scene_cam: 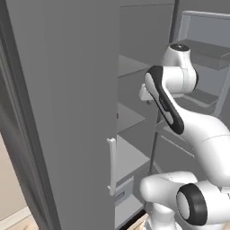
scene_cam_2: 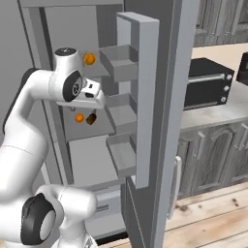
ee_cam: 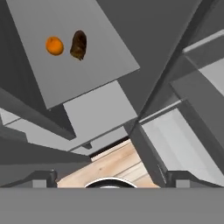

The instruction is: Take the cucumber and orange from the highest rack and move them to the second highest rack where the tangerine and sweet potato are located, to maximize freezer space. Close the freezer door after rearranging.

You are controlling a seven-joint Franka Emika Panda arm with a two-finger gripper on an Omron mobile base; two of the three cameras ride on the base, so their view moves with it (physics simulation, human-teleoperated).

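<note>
Scene: a rendered kitchen; the white arm reaches into the open freezer (scene_cam_2: 58, 58), with the freezer door (scene_cam_2: 160, 111) swung wide beside it.

Fingers: the fingers (ee_cam: 109, 177) appear as two dark tips at the bottom of the hand view, set far apart, so they read as spread with nothing between them.

Orange: the orange (scene_cam_2: 88, 58) sits on the highest rack (scene_cam_2: 104, 72), above and behind the hand in the right base view.

Second highest rack: the second highest rack (ee_cam: 74, 65) lies ahead of the fingers, well apart from them; it carries the tangerine (ee_cam: 54, 45) and, just beside it, the dark brown sweet potato (ee_cam: 78, 44).

Cucumber: I cannot make it out in these pictures.

Door trays: pale lipped door trays (scene_cam_2: 121, 114) hang on the inner face of the door, to the side of the hand.

Done so far: judging by how things lie, nothing is moved yet; the orange is on the top plate and the lower plate holds two items.

Left to do: pick up the orange and cucumber, set them beside the tangerine, then shut the door.
</note>
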